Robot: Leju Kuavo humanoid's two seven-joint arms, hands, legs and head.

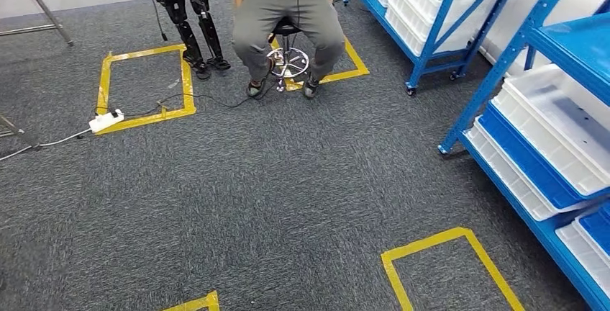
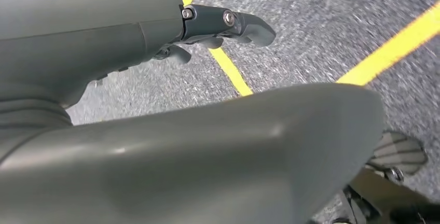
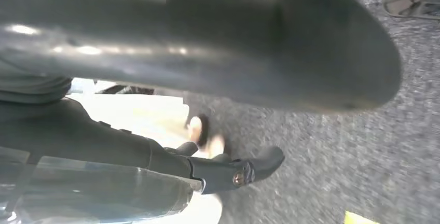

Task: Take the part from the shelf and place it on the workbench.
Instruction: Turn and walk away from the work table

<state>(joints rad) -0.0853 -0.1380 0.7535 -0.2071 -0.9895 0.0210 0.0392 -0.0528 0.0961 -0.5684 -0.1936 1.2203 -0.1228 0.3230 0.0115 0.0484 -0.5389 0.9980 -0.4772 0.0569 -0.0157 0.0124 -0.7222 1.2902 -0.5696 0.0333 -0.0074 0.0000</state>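
Note:
In the right wrist view my right hand [image 3: 171, 146] is open and holds nothing. Grey carpet lies beneath it. In the left wrist view my left hand [image 2: 207, 79] hangs over the carpet with its dark fingers [image 2: 228, 24] stretched out and nothing in it. The blue shelf [image 1: 507, 55] with white bins [image 1: 554, 127] and blue bins stands at the right of the head view.
A person [image 1: 288, 8] sits on a stool straight ahead. Another robot's black legs [image 1: 190, 26] stand to the person's right. A second blue shelf [image 1: 424, 16] stands at the back right. Yellow tape squares [image 1: 446, 260] mark the carpet, and a power strip [image 1: 106, 120] with cables lies at the left.

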